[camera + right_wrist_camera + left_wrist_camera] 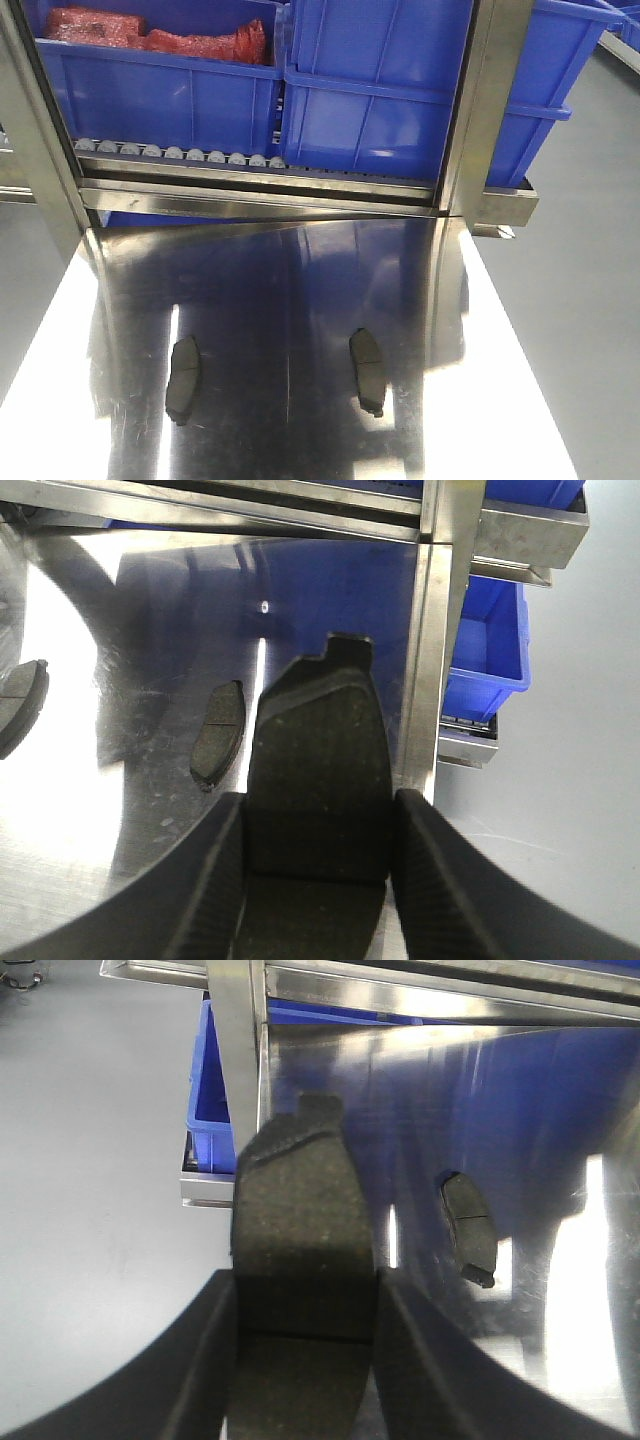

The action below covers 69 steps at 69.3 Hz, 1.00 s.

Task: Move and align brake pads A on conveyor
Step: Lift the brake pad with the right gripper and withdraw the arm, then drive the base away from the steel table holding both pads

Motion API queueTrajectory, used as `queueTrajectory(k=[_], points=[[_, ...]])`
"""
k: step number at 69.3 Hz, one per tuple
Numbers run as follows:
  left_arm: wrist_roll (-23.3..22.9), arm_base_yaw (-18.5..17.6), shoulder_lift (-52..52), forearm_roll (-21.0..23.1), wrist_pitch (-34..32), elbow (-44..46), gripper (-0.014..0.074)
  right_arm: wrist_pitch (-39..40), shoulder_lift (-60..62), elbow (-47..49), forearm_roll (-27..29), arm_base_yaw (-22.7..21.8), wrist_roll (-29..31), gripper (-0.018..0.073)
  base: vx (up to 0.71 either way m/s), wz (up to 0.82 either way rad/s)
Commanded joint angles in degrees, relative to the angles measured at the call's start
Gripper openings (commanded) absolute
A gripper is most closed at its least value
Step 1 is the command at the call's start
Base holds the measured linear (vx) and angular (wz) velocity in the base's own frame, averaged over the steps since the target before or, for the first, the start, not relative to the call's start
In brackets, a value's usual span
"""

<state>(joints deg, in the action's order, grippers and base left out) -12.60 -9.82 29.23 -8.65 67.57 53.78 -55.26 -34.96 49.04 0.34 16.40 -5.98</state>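
Clamped across its long edges, one brake pad (298,1200) sits in the left gripper (305,1280), another pad (320,730) likewise in the right gripper (320,800), seemingly for carrying; a loose pad (183,378) and a second loose pad (367,370) lie apart on the table (285,290); a roller conveyor visible.

Factory workshop, blue parts bins (380,100), steel bench (280,300)

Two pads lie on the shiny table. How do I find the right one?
Find the steel table below the blue bins. Two dark pads lie on it. Yours is the right pad; the left one lies before the bin of red packs.
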Motion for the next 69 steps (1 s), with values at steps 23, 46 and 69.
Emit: queueTrajectory(k=[23, 46, 69], points=[[0.0, 0.2, 0.5, -0.7, -4.4, 1.4, -0.0006, 5.2, -0.1, 1.6, -0.3, -0.3, 0.1, -0.0011, 0.0, 0.0], [0.0, 0.2, 0.5, -0.7, -4.4, 1.4, -0.0006, 5.2, -0.1, 1.6, -0.3, -0.3, 0.1, -0.0011, 0.0, 0.0], [0.0, 0.2, 0.5, -0.7, -4.4, 1.4, -0.0006, 5.2, -0.1, 1.6, -0.3, -0.3, 0.1, -0.0011, 0.0, 0.0]])
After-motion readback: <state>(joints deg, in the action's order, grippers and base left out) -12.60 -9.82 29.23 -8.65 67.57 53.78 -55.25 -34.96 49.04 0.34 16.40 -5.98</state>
